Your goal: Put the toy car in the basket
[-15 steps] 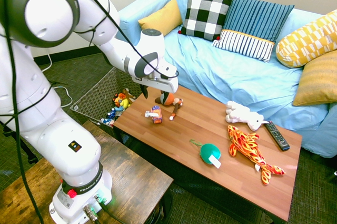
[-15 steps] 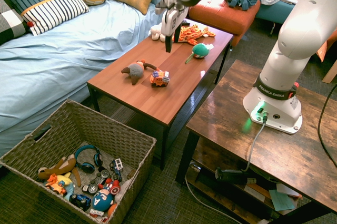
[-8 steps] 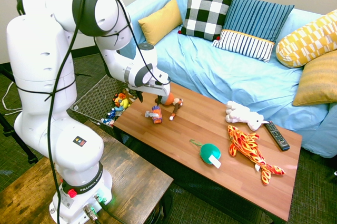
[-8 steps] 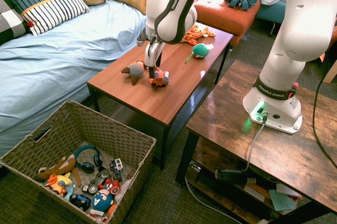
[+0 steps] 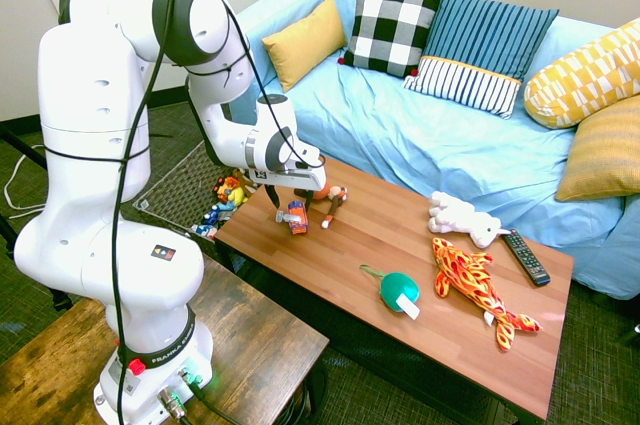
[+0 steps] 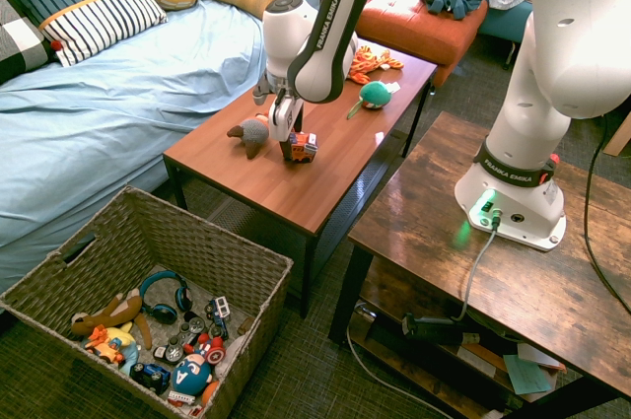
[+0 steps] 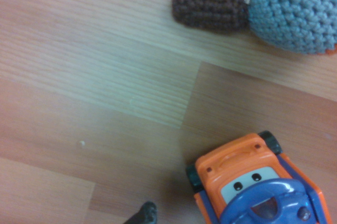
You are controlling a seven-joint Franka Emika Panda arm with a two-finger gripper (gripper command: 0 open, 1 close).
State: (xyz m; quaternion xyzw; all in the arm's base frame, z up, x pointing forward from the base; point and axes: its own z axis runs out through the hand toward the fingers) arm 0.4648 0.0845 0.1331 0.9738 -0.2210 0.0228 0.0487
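The toy car [image 5: 295, 217], orange-red with white and blue markings, stands on the wooden coffee table [image 5: 440, 340] near its left end. In the second exterior view the toy car [image 6: 300, 148] sits just right of a plush figure. My gripper [image 5: 292, 207] is low above the car and open; it shows the same way [image 6: 289, 140] from the other side. The wrist view shows the car's [image 7: 258, 190] front close up. The basket [image 6: 258, 263] stands on the floor beyond the table's end, with several toys inside; its rim [image 5: 165, 177] shows behind the arm.
A brown plush with a grey crocheted head [image 6: 252, 133] lies right beside the car [image 7: 287, 8]. Further along the table lie a green toy [image 5: 400, 291], an orange fish plush [image 5: 478, 285], a white plush [image 5: 460, 217] and a remote [image 5: 525, 257]. A blue sofa [image 5: 440, 145] runs behind.
The arm came down from above the car at the table's end, with a small shift sideways. The gripper now sits low above the car. The car has not moved.
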